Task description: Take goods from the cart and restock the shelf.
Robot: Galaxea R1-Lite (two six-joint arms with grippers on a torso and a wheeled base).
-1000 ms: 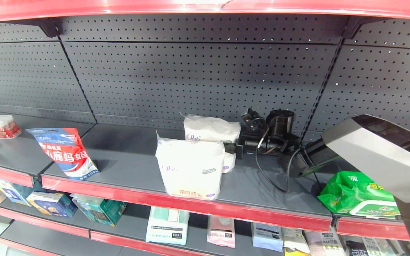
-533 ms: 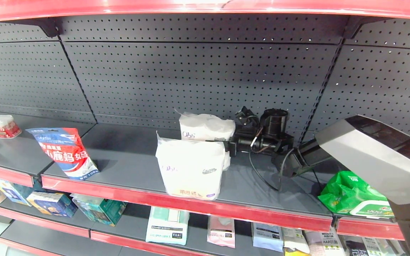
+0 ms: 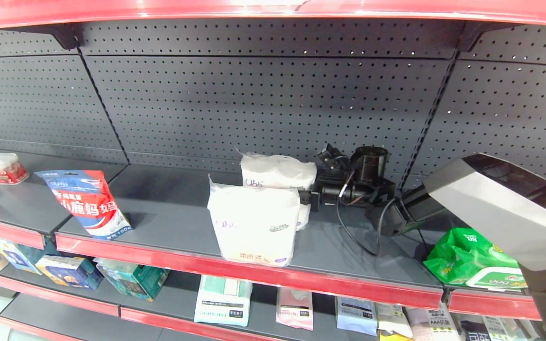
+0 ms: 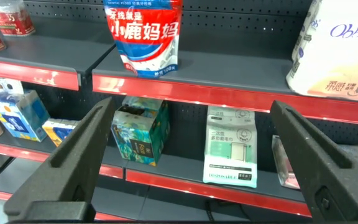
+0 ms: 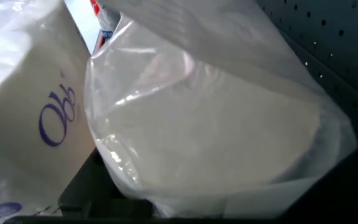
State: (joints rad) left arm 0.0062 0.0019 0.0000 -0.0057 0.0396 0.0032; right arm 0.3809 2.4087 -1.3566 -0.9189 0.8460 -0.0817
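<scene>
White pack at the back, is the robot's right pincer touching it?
Touching. The head view shows the right pincer clamped on the side of the rear white pack, and in the right wrist view the pack's wrapper lies against it.

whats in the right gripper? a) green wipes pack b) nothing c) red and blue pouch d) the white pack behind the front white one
d: the right gripper is closed on the rear white pack, which is just behind the front white pack.
</scene>
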